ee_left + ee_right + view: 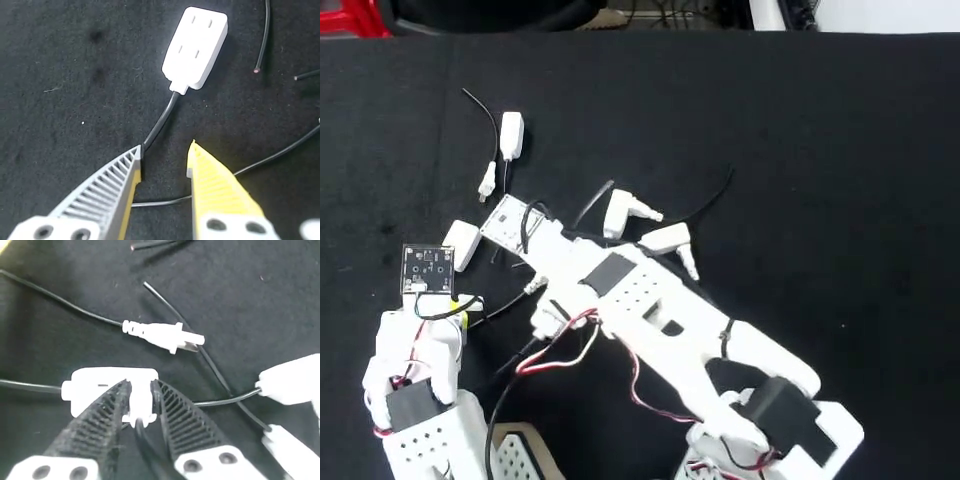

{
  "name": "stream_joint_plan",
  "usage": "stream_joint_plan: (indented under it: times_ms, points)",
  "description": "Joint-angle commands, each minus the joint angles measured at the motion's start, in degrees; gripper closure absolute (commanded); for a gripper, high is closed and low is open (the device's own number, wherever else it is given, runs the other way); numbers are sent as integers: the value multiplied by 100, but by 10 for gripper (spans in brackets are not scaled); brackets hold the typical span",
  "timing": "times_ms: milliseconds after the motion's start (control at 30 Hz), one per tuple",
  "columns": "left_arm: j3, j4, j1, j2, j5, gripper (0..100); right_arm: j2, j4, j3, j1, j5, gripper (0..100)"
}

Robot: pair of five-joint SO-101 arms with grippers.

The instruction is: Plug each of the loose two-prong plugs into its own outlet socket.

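Right wrist view, right jaws clamping white plug (140, 401) against outlet socket (95, 385), left jaws apart.

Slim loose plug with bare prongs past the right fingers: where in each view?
High view: slim plug left of centre, beside the end of the right arm.
Left wrist view: not in it.
Right wrist view: slim plug just beyond the right gripper, which holds a second plug.
Shared landmark: its thin black cable.
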Motion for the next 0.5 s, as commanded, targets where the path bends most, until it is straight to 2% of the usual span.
stream_joint_plan:
  times_ms: [0, 467]
  points:
    - [-40, -114, -40, -35, 53, 845, -268, -26, -66, 360, 316, 987]
    - [-40, -114, -40, -35, 53, 845, -347, -1081, -110, 1486, 1512, 987]
